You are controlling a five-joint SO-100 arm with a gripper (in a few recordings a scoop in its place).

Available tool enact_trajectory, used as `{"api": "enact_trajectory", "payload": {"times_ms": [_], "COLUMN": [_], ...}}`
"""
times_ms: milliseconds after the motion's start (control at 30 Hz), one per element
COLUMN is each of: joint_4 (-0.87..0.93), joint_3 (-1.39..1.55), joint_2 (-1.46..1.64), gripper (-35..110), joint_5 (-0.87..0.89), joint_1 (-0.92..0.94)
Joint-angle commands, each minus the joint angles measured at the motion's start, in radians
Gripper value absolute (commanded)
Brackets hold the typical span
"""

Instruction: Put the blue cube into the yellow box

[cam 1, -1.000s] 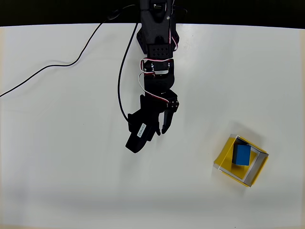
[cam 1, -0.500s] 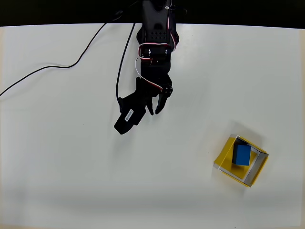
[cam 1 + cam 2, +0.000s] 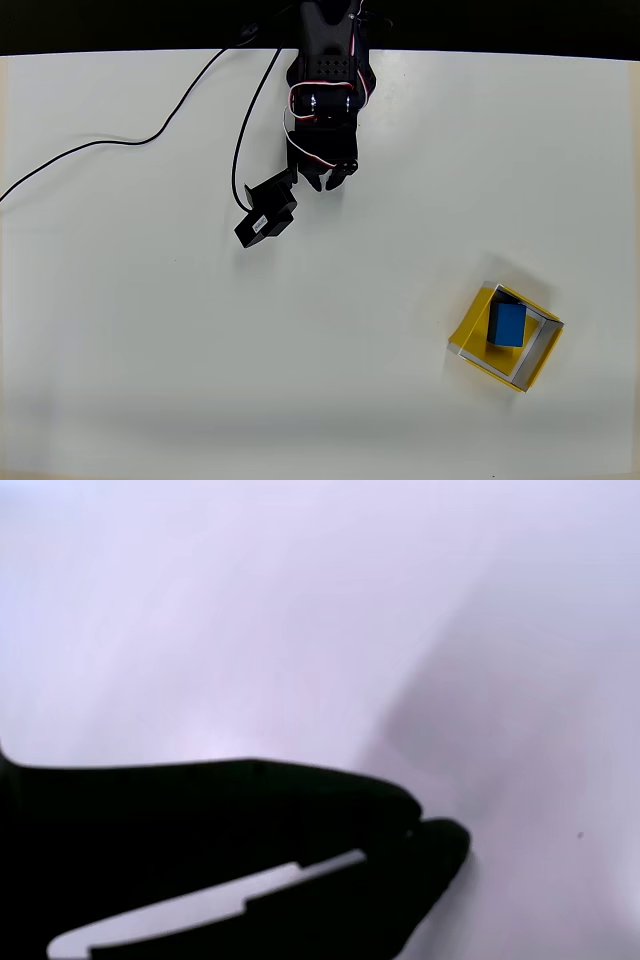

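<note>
Overhead view: cube (image 3: 507, 325) sits inside the box (image 3: 470, 332), gripper (image 3: 328, 183) well apart near the arm base.

We note the cube rests on the box floor toward the upper-left side as pictured, the box near the table's (image 3: 150, 350) lower right. We judge the cube rigid, light and matte, so not slippery; if it needed re-gripping, we would take it across two opposite flat faces, though the box walls crowd it. From above the fingers look drawn close at the tips, empty; the wrist view shows the dark fingers (image 3: 300, 830) meeting at their tips with nothing between, so we read them as pressed together. The wrist view gives that finger detail over blurred bare table; the overhead gives cube, box, cable (image 3: 100, 150) and layout.
</note>
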Motion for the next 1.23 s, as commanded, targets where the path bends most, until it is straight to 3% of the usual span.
{"api": "enact_trajectory", "payload": {"times_ms": [0,1200], "joint_4": [0.020,0.015], "joint_3": [0.028,0.028], "joint_2": [0.028,0.025], "gripper": [0,0], "joint_5": [0.002,0.061], "joint_1": [0.003,-0.043]}}
